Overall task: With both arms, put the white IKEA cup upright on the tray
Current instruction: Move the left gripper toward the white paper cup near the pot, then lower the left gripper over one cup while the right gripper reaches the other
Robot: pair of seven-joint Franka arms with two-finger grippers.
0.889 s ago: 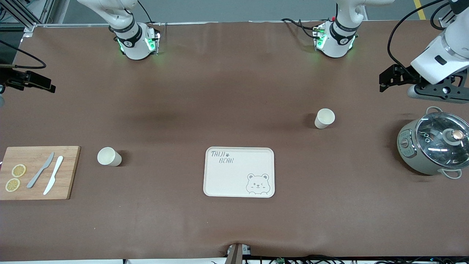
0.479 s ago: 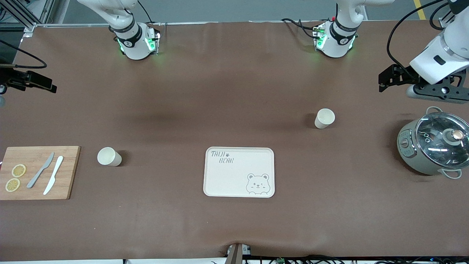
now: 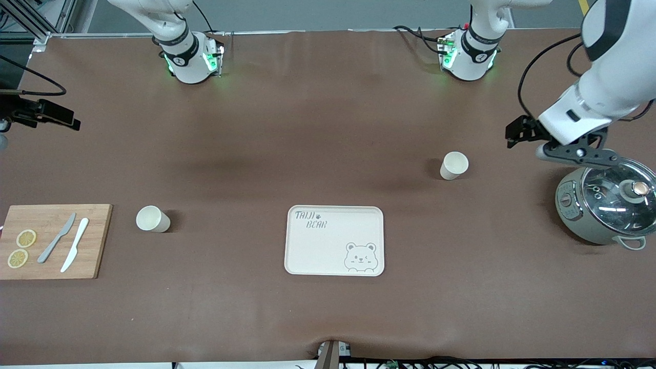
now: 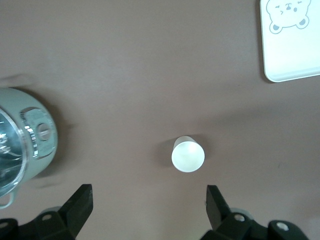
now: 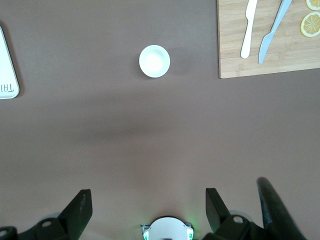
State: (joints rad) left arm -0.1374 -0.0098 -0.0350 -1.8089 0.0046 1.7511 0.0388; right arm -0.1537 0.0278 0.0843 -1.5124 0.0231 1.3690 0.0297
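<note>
The cream tray [image 3: 334, 241] with the bear drawing lies mid-table, with nothing on it; a corner of the tray [image 4: 292, 37] shows in the left wrist view. One white cup [image 3: 453, 165] stands upright, farther from the front camera than the tray, toward the left arm's end. My left gripper [image 3: 518, 132] hangs open and holds nothing, over the table between this cup [image 4: 188, 154] and the pot. A second white cup [image 3: 152, 219] stands upright beside the cutting board. My right gripper [image 3: 56, 117] hangs open over the right arm's end of the table, apart from that cup [image 5: 154, 61].
A green pot with a glass lid [image 3: 607, 205] stands at the left arm's end, partly under the left wrist. A wooden cutting board [image 3: 51, 241] with two knives and lemon slices lies at the right arm's end. The arm bases [image 3: 190, 59] stand along the back edge.
The left arm has swung in from the table's end toward the nearby cup, its wrist now over the pot's rim. The right gripper has barely moved. Cups and tray stay put.
</note>
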